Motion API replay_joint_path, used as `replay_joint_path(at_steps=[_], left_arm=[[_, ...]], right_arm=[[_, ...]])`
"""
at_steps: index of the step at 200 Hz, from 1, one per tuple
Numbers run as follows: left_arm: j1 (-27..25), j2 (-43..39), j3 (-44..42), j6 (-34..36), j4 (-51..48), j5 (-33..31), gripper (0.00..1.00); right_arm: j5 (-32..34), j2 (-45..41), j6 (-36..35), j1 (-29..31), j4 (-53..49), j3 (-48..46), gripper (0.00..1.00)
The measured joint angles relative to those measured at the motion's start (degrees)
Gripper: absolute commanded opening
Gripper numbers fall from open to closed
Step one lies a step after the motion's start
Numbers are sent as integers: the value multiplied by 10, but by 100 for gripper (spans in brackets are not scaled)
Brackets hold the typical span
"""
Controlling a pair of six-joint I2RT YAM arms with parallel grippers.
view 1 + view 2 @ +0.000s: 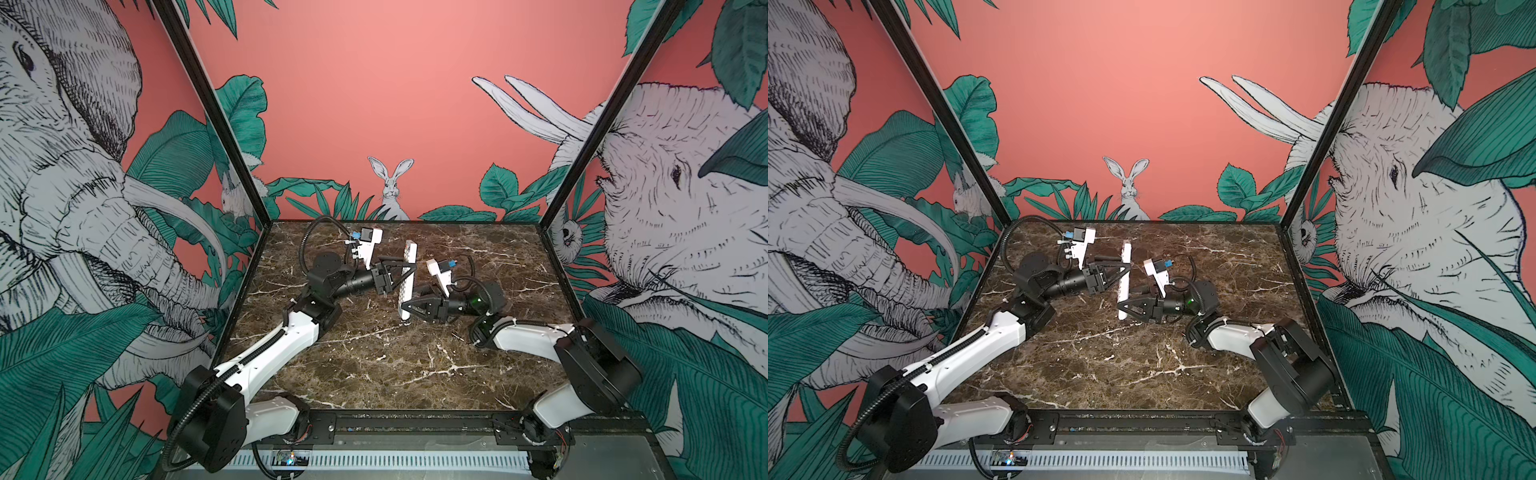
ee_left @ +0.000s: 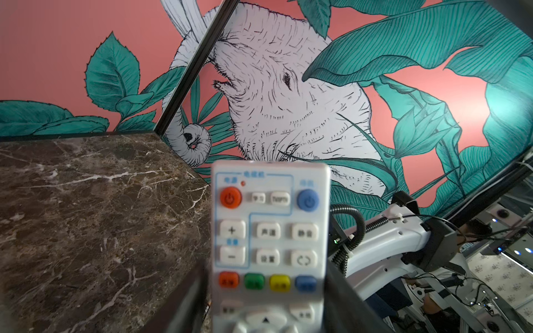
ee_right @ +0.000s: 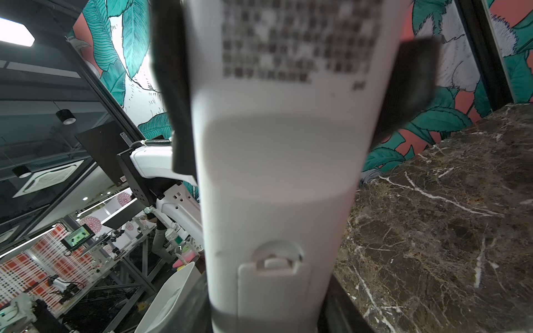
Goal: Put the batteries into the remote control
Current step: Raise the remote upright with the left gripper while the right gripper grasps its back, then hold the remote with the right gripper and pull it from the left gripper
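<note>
Remote control [image 1: 409,253], tilted, seemingly gripped inside right end effector [image 1: 406,311]

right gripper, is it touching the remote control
Touching. The right wrist view shows the remote control between the right gripper fingers, both flush against its long edges with no gap showing.

Dark brown marble worktop [image 1: 374,374] veined in white, black frame along its edges, white remote control [image 1: 407,293] tilted on edge, near end low, contact with the surface unclear
</note>
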Motion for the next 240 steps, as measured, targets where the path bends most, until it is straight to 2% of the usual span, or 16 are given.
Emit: replay_joint_path(at_steps=[18, 50, 88, 127, 177, 240], left_arm=[[0, -5, 2, 16, -30, -19, 97], [0, -27, 11, 45, -94, -47, 99], [0, -75, 18, 85, -172, -115, 92], [-7, -105, 18, 110, -210, -183, 86], [-44, -54, 18, 123, -224, -251, 79], [-77, 22, 45, 125, -221, -308, 68]], right_arm=[[6, -25, -34, 0, -55, 0, 5], [46, -85, -137, 0, -210, 2, 0], [153, -125, -257, 0, -415, 32, 0], [276, -136, -318, 3, -546, 35, 0], [380, -145, -369, 42, -640, 48, 0], [438, -145, -382, 67, -653, 54, 0]])
